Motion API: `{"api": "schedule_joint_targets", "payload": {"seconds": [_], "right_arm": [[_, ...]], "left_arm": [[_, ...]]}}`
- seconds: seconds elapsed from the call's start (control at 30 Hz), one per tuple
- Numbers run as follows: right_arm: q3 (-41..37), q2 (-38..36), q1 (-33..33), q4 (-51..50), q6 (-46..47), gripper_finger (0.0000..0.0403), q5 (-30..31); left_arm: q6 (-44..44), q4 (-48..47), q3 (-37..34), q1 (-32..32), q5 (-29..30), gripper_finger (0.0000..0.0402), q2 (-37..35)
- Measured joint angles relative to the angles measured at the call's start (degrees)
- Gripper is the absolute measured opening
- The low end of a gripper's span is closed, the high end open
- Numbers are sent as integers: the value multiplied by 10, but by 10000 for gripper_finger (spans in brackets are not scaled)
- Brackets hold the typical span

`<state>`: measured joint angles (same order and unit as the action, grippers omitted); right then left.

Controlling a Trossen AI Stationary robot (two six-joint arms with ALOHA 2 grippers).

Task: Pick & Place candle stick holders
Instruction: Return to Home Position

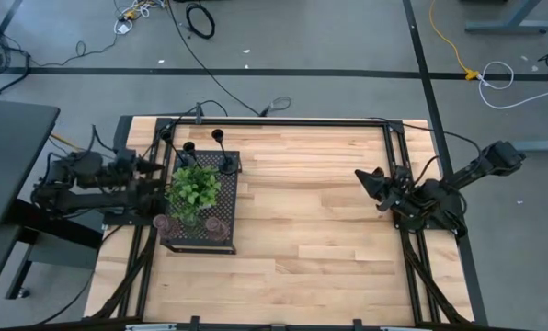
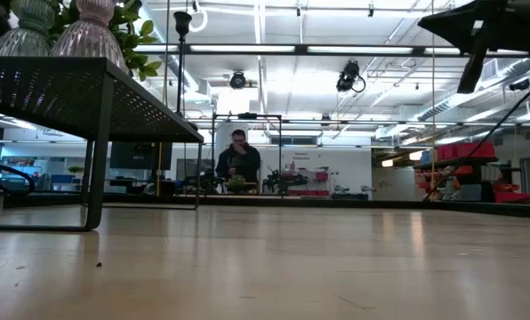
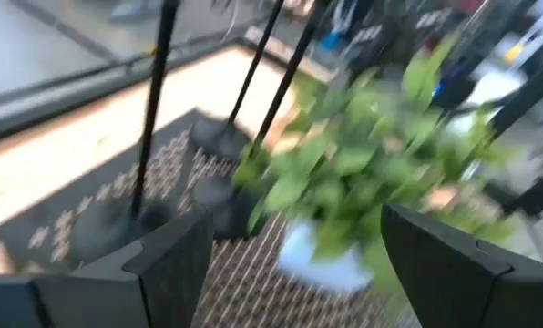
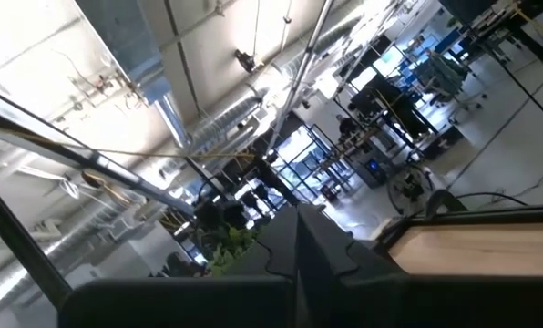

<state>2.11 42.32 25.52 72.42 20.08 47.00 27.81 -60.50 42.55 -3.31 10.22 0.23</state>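
Left tool point(image 3: 294, 251) gapes at plant point(image 3: 363, 164), black holders point(image 3: 153, 100); right tool point(image 4: 297, 251) closed.

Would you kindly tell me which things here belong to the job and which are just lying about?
Job: black candle holders, glass candle holders, all on the perforated stand; open left claw beside it.
Lying about: leafy plant, floor cables, person beyond the table.

The left gripper point(image 3: 294, 232) had its two dark fingers point(image 3: 176, 264) spread wide, and past the gap a green plant point(image 3: 363, 164) sat in what looked like a white pot point(image 3: 312, 260) on the black perforated stand point(image 3: 62, 228). Three black candle holders point(image 3: 153, 109) with thin stems stood on that stand just beside the plant, toward the edge that met the wooden table point(image 3: 80, 146).
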Motion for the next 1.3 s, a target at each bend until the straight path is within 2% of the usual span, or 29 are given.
{"api": "schedule_joint_targets", "payload": {"seconds": [0.13, 0.2, 0.43, 0.5, 0.8, 0.87, 1.03, 1.3], "right_arm": [[0, -33, 0, -14, 0, 11, 0], [0, -45, -1, -14, 0, 11, 0], [0, -71, -13, -18, 0, 11, 1], [0, -73, -17, -18, 0, 11, 1], [0, -76, -34, -19, 0, 11, 0], [0, -79, -38, -19, 0, 11, 0], [-2, -122, -50, -50, 0, 11, 0], [-13, -185, -66, -98, 0, 11, 5]], "left_arm": [[0, 108, -36, 0, 0, 314, 0], [0, 191, -67, 0, -2, 314, 0], [0, 600, -235, 0, -2, 314, -1], [0, 675, -270, 0, -2, 314, -1], [0, 907, -358, -17, -2, 314, -1], [0, 931, -368, -22, -3, 314, -1], [0, 1032, -395, -30, -1, 314, -1], [0, 1068, -421, -39, -2, 314, 0]]}}
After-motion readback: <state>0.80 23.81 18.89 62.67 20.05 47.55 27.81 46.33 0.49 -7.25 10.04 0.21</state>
